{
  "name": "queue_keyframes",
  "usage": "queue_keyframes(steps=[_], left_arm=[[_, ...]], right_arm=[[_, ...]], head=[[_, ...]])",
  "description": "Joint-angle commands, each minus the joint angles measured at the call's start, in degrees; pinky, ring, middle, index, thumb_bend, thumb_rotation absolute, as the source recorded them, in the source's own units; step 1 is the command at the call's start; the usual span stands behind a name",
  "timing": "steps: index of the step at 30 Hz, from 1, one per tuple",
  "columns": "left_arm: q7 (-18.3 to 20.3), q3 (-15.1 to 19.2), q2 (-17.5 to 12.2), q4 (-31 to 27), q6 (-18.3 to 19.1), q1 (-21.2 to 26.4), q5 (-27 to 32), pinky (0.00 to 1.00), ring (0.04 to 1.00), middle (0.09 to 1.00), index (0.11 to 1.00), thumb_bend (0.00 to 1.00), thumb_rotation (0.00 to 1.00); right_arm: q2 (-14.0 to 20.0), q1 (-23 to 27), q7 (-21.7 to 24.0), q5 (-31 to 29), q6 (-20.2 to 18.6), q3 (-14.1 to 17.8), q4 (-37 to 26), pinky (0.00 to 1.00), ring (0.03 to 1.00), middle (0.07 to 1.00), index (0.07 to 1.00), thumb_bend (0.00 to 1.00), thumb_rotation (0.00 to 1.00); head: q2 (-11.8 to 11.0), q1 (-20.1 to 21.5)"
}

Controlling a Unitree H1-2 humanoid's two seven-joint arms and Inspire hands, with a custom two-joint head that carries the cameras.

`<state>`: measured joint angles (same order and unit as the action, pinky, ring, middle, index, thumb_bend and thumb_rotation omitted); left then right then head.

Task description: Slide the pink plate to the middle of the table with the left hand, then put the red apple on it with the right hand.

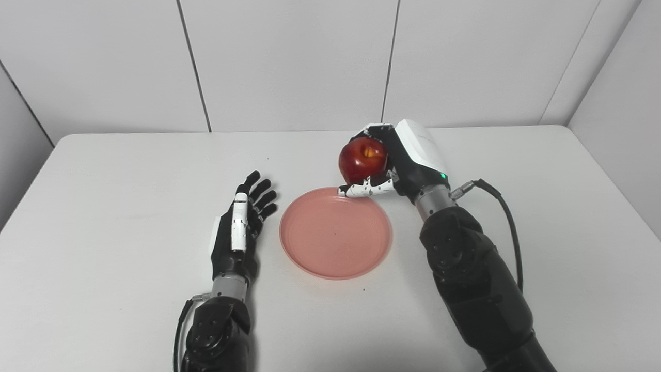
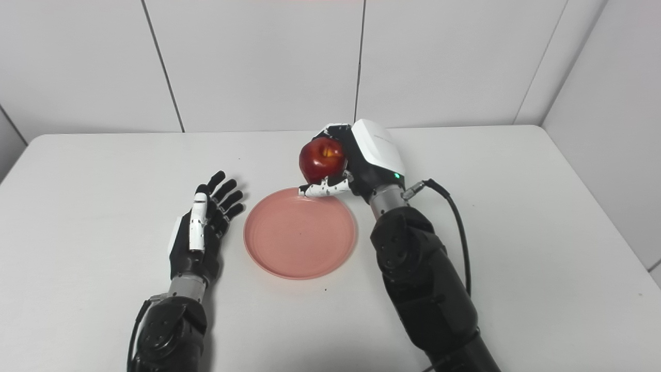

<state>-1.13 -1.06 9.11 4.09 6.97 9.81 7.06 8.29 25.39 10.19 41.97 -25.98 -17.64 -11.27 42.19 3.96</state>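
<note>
Apple (image 1: 362, 159) gripped, seemingly above plate (image 1: 335, 235).

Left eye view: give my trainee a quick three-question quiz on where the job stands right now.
1. True or false: the pink plate already has the red apple lying on it.
2. Which robot hand holds the apple? A) left robot hand B) right robot hand C) neither
3. Fill in: the left robot hand rests with fingers apart on the table, to the ____ of the plate.

Key:
1. False; the plate is bare, and the apple is held at its far rim.
2. B
3. left; it does not touch the plate.
</note>
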Motion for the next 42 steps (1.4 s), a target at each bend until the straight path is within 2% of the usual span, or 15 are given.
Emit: queue_keyframes(steps=[1, 16, 29, 42], left_arm=[[-1.20, 0.02, 0.97, -0.32, 1.40, 0.19, -0.75, 0.84, 0.845, 0.865, 0.857, 0.39, 1.00], [-3.49, 1.23, 2.01, -0.67, 0.93, 1.05, -0.28, 0.85, 0.851, 0.867, 0.858, 0.38, 1.00], [-3.26, 1.27, 1.60, -0.24, -0.68, 0.88, -0.98, 0.85, 0.857, 0.875, 0.868, 0.38, 1.00], [-3.41, 1.21, 1.64, -0.76, 0.03, 0.81, -1.03, 0.84, 0.850, 0.868, 0.862, 0.39, 1.00]], right_arm=[[-1.07, 2.78, -1.74, 0.56, 2.82, -0.62, -0.28, 0.28, 0.359, 0.434, 0.521, 0.53, 0.00], [-5.63, 2.03, -3.91, -0.08, 5.36, -3.64, 6.58, 0.28, 0.357, 0.427, 0.520, 0.53, 0.00], [-5.62, -0.08, -5.35, -0.60, 7.10, -4.24, 8.73, 0.28, 0.356, 0.427, 0.521, 0.53, 0.00], [-4.99, -3.15, -6.65, -1.94, 7.81, -4.73, 10.10, 0.24, 0.326, 0.415, 0.525, 0.52, 0.00]], head=[[0.14, -0.63], [0.71, -3.26], [1.23, -2.99], [1.99, -2.30]])
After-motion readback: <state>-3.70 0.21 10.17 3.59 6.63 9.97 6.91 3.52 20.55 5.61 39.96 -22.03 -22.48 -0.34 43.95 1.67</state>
